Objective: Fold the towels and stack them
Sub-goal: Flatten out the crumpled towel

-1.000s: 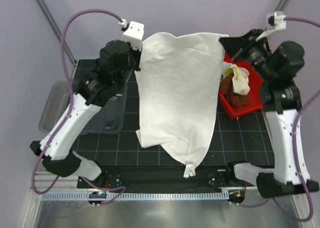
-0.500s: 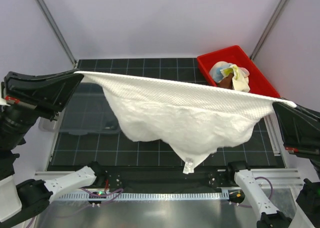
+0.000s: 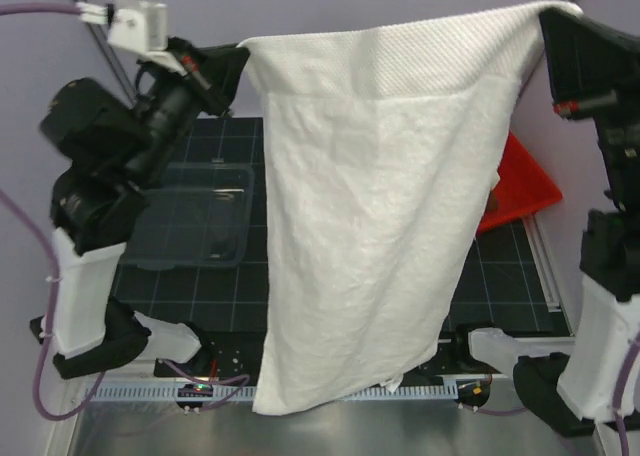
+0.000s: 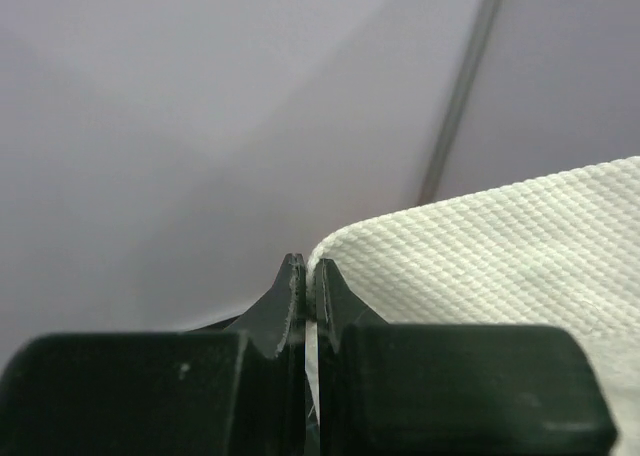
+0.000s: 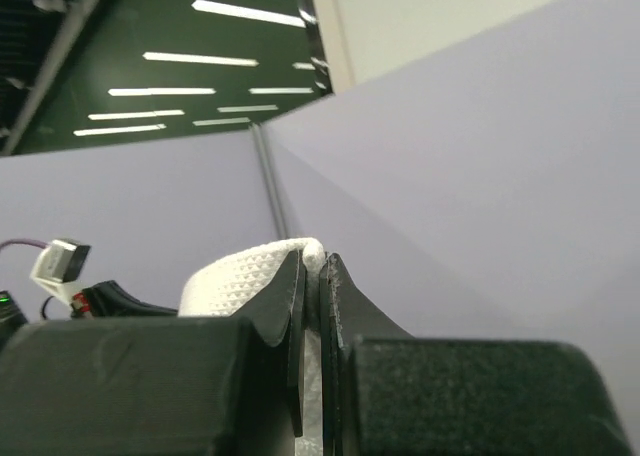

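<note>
- The cream-white towel [image 3: 370,226] hangs in the air like a curtain. It is stretched between the two arms, high above the table [image 3: 200,296].
- The left gripper [image 3: 235,61] pinches the towel's upper left corner. In the left wrist view its jaws are pressed narrowly together at the tips [image 4: 305,276], with the waffle-weave edge [image 4: 500,246] caught between them.
- The right gripper [image 3: 548,16] pinches the upper right corner. In the right wrist view its jaws are likewise nearly together [image 5: 312,276], with a fold of the cloth [image 5: 250,276] clamped in them.
- The towel's top band runs taut from one gripper to the other. Its lower hem drops past the table's near edge and covers the middle of the table.
- The red bin [image 3: 520,186] sits by the table's right edge. Only one corner shows past the towel, so what it holds cannot be told.
- The clear container [image 3: 200,216] lies by the table's left edge, just beside the hanging cloth. The table's grid shows through its plastic.
</note>
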### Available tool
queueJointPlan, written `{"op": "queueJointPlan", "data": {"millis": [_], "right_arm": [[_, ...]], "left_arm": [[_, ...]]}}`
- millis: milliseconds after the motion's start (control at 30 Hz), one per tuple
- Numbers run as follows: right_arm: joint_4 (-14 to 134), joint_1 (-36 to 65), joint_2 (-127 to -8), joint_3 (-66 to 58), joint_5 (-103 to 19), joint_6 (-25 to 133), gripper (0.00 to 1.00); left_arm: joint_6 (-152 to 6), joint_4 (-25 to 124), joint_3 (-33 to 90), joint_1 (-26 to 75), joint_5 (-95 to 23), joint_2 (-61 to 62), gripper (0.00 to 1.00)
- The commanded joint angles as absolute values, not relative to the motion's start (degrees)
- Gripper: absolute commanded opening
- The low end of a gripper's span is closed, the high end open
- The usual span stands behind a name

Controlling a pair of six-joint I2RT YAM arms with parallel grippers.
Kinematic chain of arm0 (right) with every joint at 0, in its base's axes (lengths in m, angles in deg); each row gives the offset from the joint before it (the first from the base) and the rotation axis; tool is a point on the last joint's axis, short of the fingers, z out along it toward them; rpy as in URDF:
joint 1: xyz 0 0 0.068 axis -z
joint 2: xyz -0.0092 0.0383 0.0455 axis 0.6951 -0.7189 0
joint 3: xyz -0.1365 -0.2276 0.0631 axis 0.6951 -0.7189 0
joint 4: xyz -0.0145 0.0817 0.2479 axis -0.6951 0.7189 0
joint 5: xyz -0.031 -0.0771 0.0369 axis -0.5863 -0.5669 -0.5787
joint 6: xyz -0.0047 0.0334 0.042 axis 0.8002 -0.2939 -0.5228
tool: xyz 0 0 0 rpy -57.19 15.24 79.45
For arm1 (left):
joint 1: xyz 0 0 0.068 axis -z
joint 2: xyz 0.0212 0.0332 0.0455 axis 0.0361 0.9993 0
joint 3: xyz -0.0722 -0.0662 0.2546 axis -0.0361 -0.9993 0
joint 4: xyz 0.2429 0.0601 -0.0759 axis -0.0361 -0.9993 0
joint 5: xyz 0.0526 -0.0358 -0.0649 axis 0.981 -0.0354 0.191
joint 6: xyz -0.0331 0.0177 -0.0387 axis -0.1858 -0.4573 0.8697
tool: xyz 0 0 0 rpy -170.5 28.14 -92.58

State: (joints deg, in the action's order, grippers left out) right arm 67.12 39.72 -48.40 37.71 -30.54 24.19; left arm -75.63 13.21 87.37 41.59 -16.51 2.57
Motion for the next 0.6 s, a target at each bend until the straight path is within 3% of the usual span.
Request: {"op": "queueJointPlan", "data": {"millis": [0, 300, 567], "right_arm": [[68.42, 39.99, -61.2, 38.82, -32.73, 29.94, 0.01], [52.52, 39.9, -88.69, 41.98, -24.66, 27.68, 0.01], [49.18, 39.99, -110.6, 57.27, -20.69, 27.32, 0.01]], "left_arm": [[-88.06, 17.98, 87.74, 38.82, -2.14, 9.25, 0.0], [-92.02, 27.75, 93.36, 23.96, -6.18, 30.88, 0.0], [-89.66, 32.42, 94.33, 13.14, -16.9, 41.88, 0.0]]}}
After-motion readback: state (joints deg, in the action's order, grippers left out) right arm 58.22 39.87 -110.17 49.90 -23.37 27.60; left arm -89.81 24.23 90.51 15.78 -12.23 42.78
